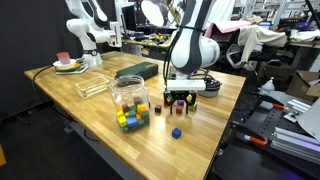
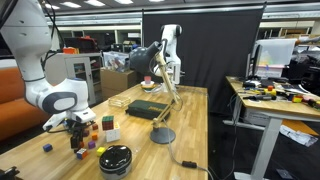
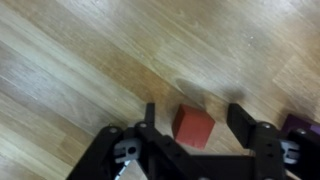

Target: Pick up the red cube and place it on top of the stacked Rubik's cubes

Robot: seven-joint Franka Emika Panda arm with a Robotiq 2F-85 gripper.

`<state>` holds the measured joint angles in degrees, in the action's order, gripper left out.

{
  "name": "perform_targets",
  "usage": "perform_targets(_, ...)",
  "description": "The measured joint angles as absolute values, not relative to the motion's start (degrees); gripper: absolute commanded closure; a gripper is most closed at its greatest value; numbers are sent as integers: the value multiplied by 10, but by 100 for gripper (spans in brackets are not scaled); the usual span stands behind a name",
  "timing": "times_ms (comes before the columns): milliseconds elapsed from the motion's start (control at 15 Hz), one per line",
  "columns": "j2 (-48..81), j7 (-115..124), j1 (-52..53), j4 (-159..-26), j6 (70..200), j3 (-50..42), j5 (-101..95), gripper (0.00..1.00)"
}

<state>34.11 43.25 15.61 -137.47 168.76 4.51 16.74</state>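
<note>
In the wrist view the red cube (image 3: 194,127) lies on the wooden table between the two black fingers of my gripper (image 3: 195,116). The fingers are open, one on each side of the cube, with a gap on both sides. In an exterior view my gripper (image 1: 180,99) hangs low over the table with the red cube (image 1: 180,104) under it. The stacked Rubik's cubes (image 1: 130,118) stand behind a black round object, apart from the gripper. They also show in an exterior view (image 2: 108,128), beside my gripper (image 2: 80,127).
A clear jar (image 1: 128,93) holds coloured blocks. A small blue block (image 1: 176,131) lies near the table's front edge. Dark purple blocks (image 1: 158,107) sit next to the gripper; one shows in the wrist view (image 3: 298,123). A desk lamp base (image 2: 163,135) and a black round object (image 2: 115,158) are on the table.
</note>
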Motion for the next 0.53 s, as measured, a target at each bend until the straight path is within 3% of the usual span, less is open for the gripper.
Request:
perform_targets(267,333,438,156,-1381,1688,44,172,78)
perform_targets(533,326,439,156,-1389,1688,42,173,89)
